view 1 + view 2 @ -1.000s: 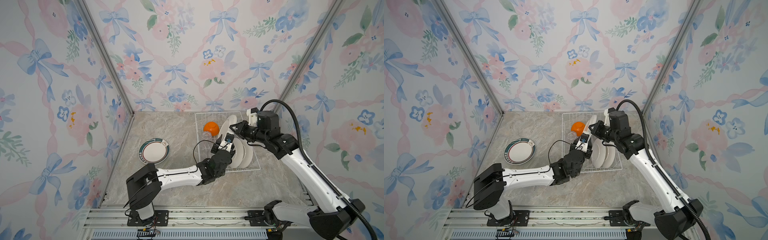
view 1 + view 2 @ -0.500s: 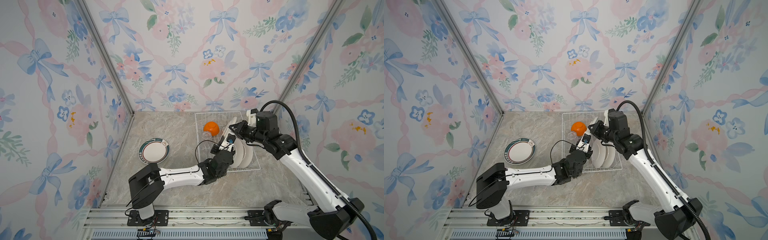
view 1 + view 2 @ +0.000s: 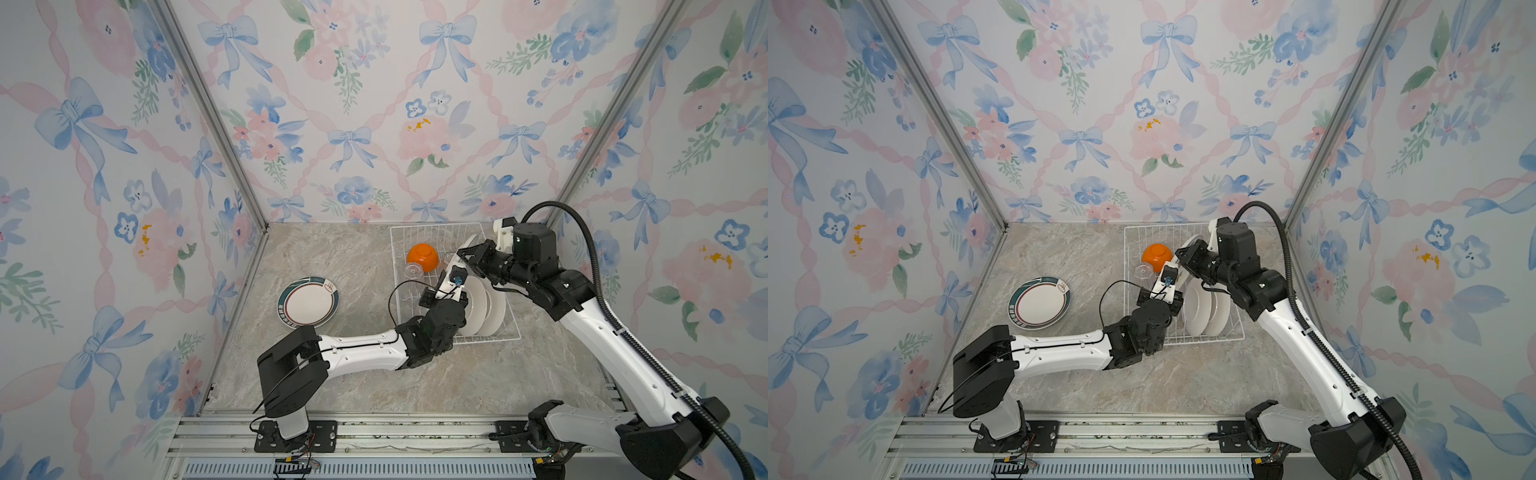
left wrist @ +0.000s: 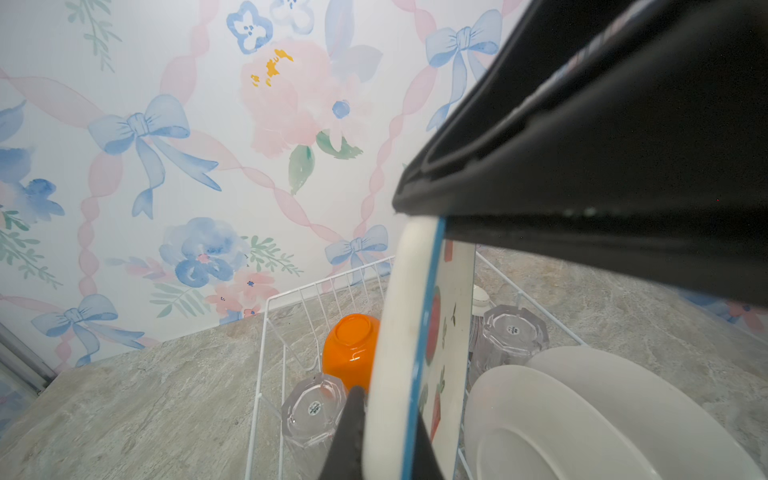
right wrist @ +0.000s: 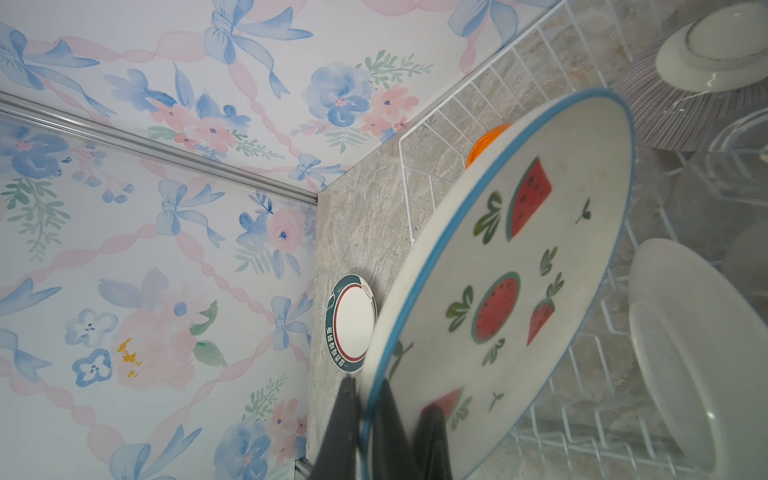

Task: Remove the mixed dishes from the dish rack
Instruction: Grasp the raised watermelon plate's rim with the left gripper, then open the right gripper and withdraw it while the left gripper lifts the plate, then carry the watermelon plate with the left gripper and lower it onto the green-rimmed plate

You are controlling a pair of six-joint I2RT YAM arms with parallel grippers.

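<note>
Handover: watermelon plate (image 5: 498, 291) stood on edge over dish rack (image 5: 449, 124), left pincer (image 4: 386, 440) and right pincer (image 5: 370, 419) both clamped on its rim. Right likely needed to release first, left then lifting clear of prongs.

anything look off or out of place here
One oddity: the watermelon plate is clamped at its rim by both the left pincer and the right pincer at once, held on edge over the dish rack. Nothing looks spilled or broken.
</note>
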